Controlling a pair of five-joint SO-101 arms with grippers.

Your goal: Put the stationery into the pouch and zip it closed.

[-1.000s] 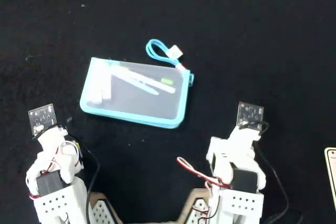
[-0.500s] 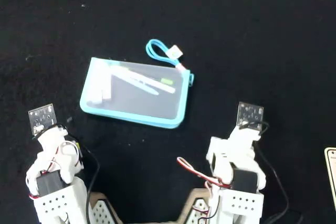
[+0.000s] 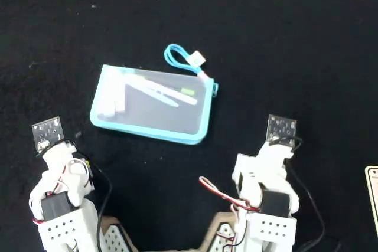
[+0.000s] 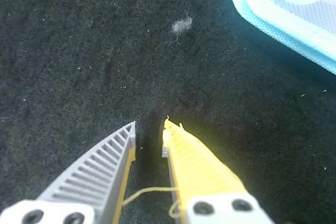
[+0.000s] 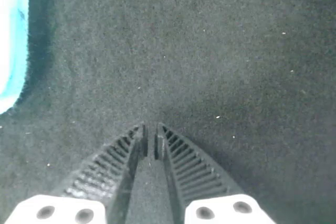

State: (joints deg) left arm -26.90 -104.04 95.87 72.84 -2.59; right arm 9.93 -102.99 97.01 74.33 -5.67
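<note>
Right now the pouch (image 3: 150, 105) lies flat on the black desk (image 3: 295, 57), beyond both arms and a little toward the left one. Its long axis runs roughly side to side across the desk, slightly tilted, so that its right end sits a bit nearer the arms than its left end. A blue strap (image 3: 177, 57) with a small white tag (image 3: 196, 59) loops out from the far right corner, pointing away from the arms. Through the clear face, pens (image 3: 162, 90) lie inside, nearly along the long axis, and a white block (image 3: 112, 101) rests inside near the left end. Whether the zip is fully drawn I cannot tell.

Left arm (image 3: 59, 187) and right arm (image 3: 266, 181) are folded back at the near edge, well apart from the pouch. The left pincer (image 4: 149, 125) is pressed nearly together, a thin slit between its tips, gripping nothing, low over bare desk with a corner of the pouch farther off. The right pincer (image 5: 151, 127) is pressed together too, empty, over bare desk.
</note>
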